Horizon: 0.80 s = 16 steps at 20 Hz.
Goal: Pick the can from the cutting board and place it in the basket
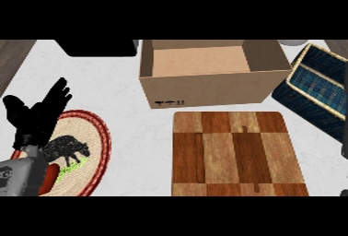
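Note:
The wooden checkered cutting board (234, 154) lies in the middle of the counter, and no can shows on it or anywhere else in view. The dark blue woven basket (319, 90) with a tan rim sits tilted at the right, partly cut off by the view's edge; what it holds is hidden. My left hand (37, 115) rests open at the left with fingers up, above a placemat and well apart from the board. My right hand does not show.
An open cardboard box (211, 83) stands behind the board. A red-rimmed placemat (85, 152) with a black animal picture lies under my left forearm. A black object (95, 47) sits at the back left. A dark sliver (344, 147) shows at the right edge.

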Each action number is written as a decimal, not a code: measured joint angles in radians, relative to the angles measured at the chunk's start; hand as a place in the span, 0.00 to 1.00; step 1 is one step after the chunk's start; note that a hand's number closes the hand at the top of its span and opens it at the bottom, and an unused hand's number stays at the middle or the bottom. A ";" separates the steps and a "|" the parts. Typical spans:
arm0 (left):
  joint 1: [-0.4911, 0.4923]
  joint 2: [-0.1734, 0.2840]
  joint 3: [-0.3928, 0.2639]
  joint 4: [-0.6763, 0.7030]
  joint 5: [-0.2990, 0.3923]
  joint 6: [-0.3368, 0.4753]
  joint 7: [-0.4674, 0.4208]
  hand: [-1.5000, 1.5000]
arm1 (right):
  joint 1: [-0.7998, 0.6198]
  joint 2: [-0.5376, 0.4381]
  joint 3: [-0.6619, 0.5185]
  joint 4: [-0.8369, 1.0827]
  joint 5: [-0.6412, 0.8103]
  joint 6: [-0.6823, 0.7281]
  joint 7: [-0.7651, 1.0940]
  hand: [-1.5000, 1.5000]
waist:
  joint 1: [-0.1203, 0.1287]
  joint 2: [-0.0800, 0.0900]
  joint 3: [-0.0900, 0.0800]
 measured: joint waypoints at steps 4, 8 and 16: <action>-0.004 -0.009 -0.006 -0.002 -0.012 0.011 0.003 0.50 | 0.061 -0.025 -0.045 -0.005 -0.050 -0.036 -0.058 1.00 | 0.001 0.000 0.000; 0.011 -0.017 -0.012 -0.032 -0.015 0.014 0.014 0.50 | 0.130 -0.030 -0.076 0.038 -0.081 -0.121 -0.136 1.00 | 0.004 0.001 0.000; 0.012 -0.009 -0.005 -0.038 -0.011 0.001 0.027 0.50 | 0.201 -0.040 -0.148 0.121 -0.070 -0.286 -0.144 0.00 | 0.005 0.001 0.000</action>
